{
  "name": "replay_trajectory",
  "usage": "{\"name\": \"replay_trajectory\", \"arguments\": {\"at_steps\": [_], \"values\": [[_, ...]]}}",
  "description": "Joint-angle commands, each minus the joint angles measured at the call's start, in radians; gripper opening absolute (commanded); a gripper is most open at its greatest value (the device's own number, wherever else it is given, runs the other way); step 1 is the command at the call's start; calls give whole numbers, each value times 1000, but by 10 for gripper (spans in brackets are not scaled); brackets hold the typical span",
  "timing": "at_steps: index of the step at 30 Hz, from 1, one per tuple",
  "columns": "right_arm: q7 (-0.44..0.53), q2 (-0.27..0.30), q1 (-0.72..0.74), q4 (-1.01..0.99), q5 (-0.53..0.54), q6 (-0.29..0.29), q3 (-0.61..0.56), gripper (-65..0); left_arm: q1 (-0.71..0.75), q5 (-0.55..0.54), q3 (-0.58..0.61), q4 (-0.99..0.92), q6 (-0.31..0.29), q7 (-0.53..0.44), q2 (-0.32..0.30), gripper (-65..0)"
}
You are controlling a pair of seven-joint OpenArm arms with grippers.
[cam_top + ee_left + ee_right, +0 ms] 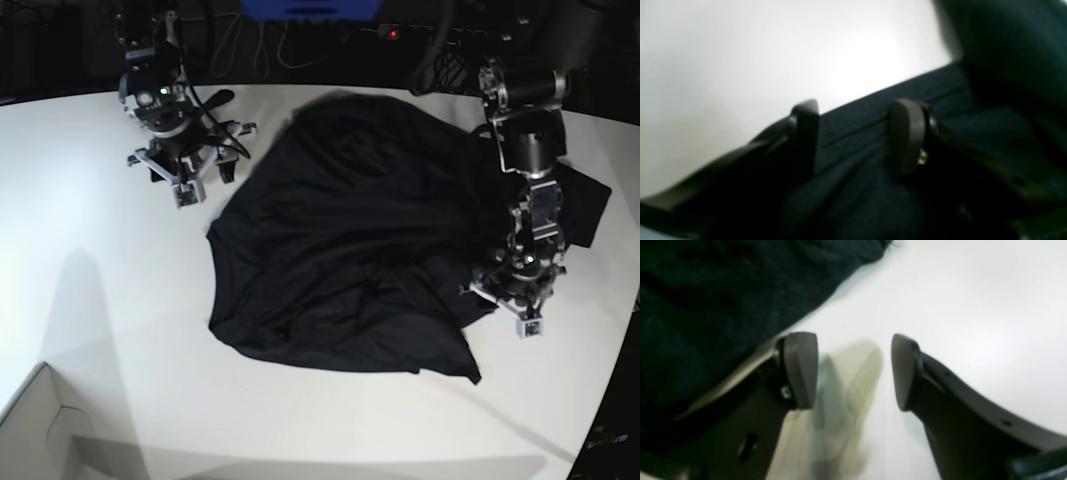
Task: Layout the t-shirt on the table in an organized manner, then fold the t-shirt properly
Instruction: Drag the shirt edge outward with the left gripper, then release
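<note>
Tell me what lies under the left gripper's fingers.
Black t-shirt fabric with a stitched hem lies under the open left gripper. White table shows beyond the hem; the tabletop beneath the cloth is covered.

Base view: high, frontal, looking down over the whole table and both arms. Left wrist view: very close, looking past the left gripper, fabric of the t-shirt between and beyond its fingers. Right wrist view: equally close behind the right gripper, bare tabletop ahead. All share shirt and table.
</note>
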Motion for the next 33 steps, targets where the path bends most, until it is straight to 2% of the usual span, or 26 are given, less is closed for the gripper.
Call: {"name": "replay_trajectory", "arguments": {"at_steps": [1, 4, 5, 7, 8, 9, 11, 13, 17, 21, 27, 33], "values": [[17, 3, 8, 15, 2, 1, 3, -303, -25, 23, 1, -25, 0, -5, -6, -313], [17, 3, 8, 15, 2, 1, 3, -303, -23, 62, 1, -69, -1, -22, -6, -325], [17, 3, 10, 15, 2, 1, 3, -303, -19, 71, 3, -71, -1, -20, -6, -365], [17, 3, 22, 14, 2, 1, 3, -303, -2, 63, 3, -71, -3, -22, -12, -512], [17, 3, 25, 14, 2, 1, 3, -303, 6, 57, -2, -68, -3, -22, -13, -615], [17, 3, 26, 14, 2, 1, 3, -303, 11, 48, -7, -62, -1, -16, -16, -650], [17, 1, 30, 12, 2, 1, 1, -303, 15, 23, -7, -38, -1, -14, -41, -627], [17, 1, 31, 12, 2, 1, 1, -303, 46, -23, -8, -3, 3, -13, -61, -650], [19, 1, 31, 12, 2, 1, 1, -303, 121, -145, -10, 153, 9, 7, -121, -649], [19, 1, 40, 12, 2, 1, 0, -303, 164, -256, -111, 305, 9, 82, -153, -650], [19, 0, 43, -9, 2, 1, 0, -303, 170, -268, -335, 429, 3, 151, -155, -650], [19, 0, 45, -27, 2, 1, 0, -303, 165, -268, -390, 426, 2, 142, -184, -650]]}}
